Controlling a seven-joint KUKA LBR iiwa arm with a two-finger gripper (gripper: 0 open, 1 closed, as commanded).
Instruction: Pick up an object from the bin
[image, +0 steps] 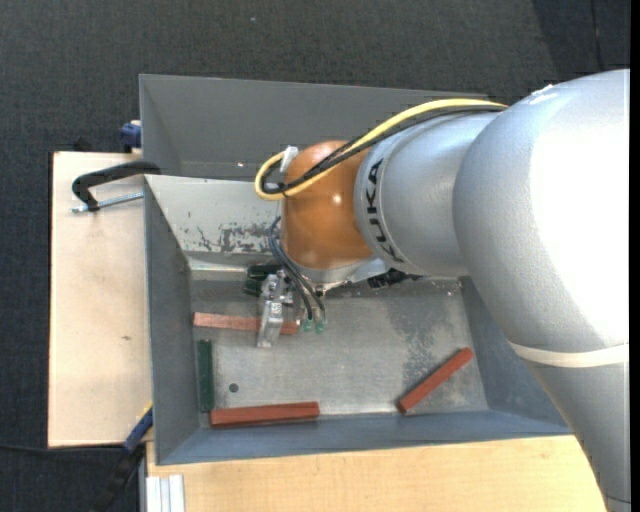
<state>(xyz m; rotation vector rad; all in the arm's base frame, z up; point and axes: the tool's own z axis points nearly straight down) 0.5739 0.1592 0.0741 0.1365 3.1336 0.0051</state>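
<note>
My gripper (267, 328) hangs low over the left middle of the bin floor, under the orange wrist cover. It stands right at a thin, flat reddish-brown strip (226, 322) that lies left to right, and it crosses in front of the strip's right part. Whether it touches the strip I cannot tell. A small green piece (316, 326) lies just right of the gripper.
A dark green stick (204, 375) lies along the left wall. A red-brown bar (265, 412) rests against the front wall, and a tilted red bar (435, 380) lies at the front right. The arm covers the bin's back right.
</note>
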